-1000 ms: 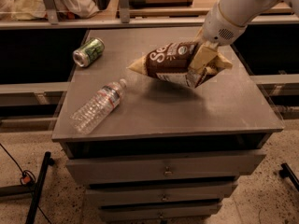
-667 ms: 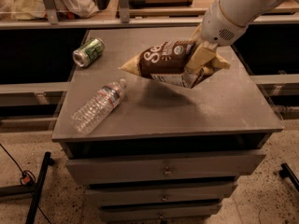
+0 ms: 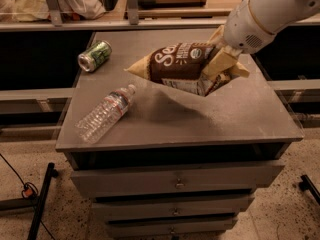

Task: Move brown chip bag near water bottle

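The end effector (image 3: 216,59), two cream-coloured fingers at the tip of a white arm, is pinching the right end of the crinkled dark-brown chip bag (image 3: 177,64), which has cream ends and white lettering. The chip bag stretches leftward from the end effector with its pointed cream tip aimed at the left side of the grey counter (image 3: 240,119). A soft shadow on the counter beneath it suggests that it hangs clear of the surface rather than resting on it.

The small clear ribbed plastic water bottle (image 3: 105,115), with a white cap and a label band, lies on its side to the left of the end effector and closer to the counter's front edge. Its cap points up and to the right, toward the bag. The bag's free tip is near the bottle's cap but not touching it. A green soda can (image 3: 95,55) lies on its side further left of the end effector, near the back-left corner.

The step in hand appears to be the carry: the bag is grasped and raised, and is partway toward the bottle. The next move calls for a short travel toward the front edge. The end effector would then lower the bag and let it go just beside the bottle, without knocking the bottle, which could roll easily.
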`<control>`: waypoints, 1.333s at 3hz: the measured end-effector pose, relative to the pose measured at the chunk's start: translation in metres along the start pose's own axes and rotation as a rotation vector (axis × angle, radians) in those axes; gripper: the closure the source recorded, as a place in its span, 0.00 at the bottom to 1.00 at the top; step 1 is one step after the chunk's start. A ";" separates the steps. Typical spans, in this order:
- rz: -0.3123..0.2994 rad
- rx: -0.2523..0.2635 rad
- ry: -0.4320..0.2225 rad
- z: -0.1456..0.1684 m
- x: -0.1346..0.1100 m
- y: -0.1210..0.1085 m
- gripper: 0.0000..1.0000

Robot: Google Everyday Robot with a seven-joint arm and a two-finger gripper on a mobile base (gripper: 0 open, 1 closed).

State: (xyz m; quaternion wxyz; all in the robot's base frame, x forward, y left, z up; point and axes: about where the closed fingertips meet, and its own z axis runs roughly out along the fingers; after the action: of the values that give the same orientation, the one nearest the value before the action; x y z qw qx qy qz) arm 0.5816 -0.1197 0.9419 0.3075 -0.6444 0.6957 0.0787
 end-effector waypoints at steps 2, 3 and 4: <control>-0.064 -0.035 -0.124 -0.011 0.014 0.027 1.00; -0.085 -0.011 -0.091 -0.011 0.022 0.039 1.00; -0.133 0.062 0.003 -0.005 0.024 0.056 1.00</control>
State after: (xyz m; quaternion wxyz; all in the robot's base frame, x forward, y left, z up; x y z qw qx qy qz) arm 0.5280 -0.1334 0.9173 0.3308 -0.6795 0.6539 0.0355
